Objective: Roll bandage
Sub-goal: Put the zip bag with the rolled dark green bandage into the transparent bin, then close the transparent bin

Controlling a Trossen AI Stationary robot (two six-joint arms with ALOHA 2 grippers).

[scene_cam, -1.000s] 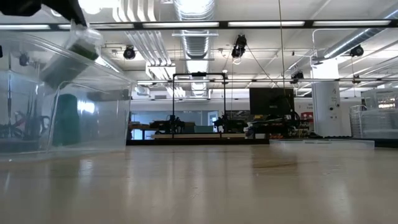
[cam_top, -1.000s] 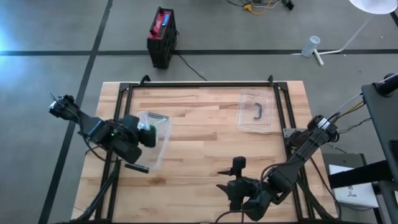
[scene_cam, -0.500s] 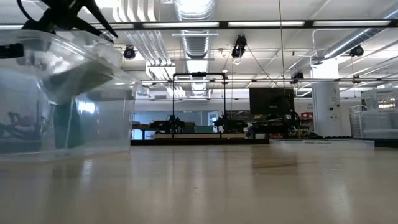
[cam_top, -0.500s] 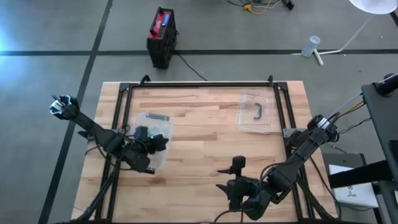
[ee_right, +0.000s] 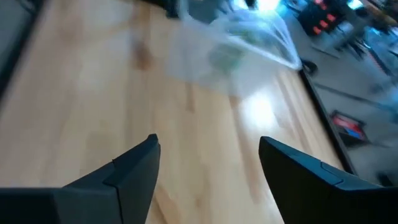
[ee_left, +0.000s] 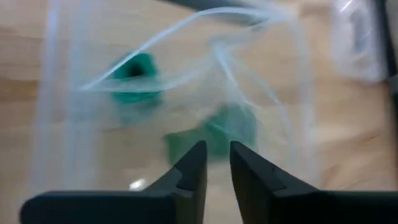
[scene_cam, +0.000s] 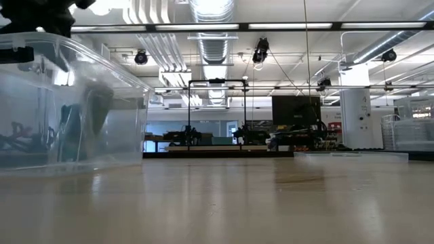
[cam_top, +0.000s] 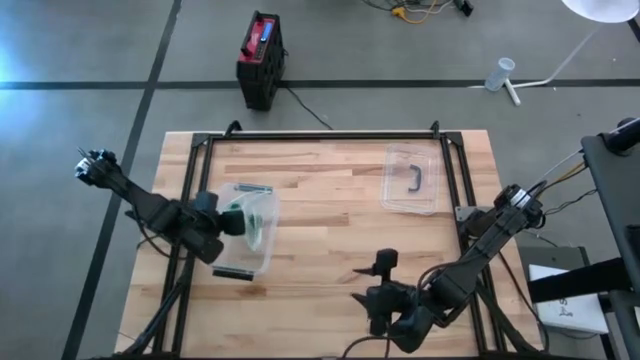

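Note:
A clear plastic box stands on the table's left half. Green bandage lies inside it. Through the box wall, my left wrist view shows a green roll with a dark hollow and a second blurred green patch. The low view shows a dim green shape down in the box. My left gripper hangs over the box's left part. Its fingers stand a narrow gap apart with nothing between them. My right gripper waits partly open near the table's near edge.
A clear lid with a dark handle lies at the table's far right. Bare wood lies between the box and the lid, and in front of my right gripper. A dark frame runs along the table's far edge and down its sides.
My left gripper has sunk toward the box. A second ago it held the green bandage above the box's rim. The bandage now lies down inside the box, apart from the fingers.

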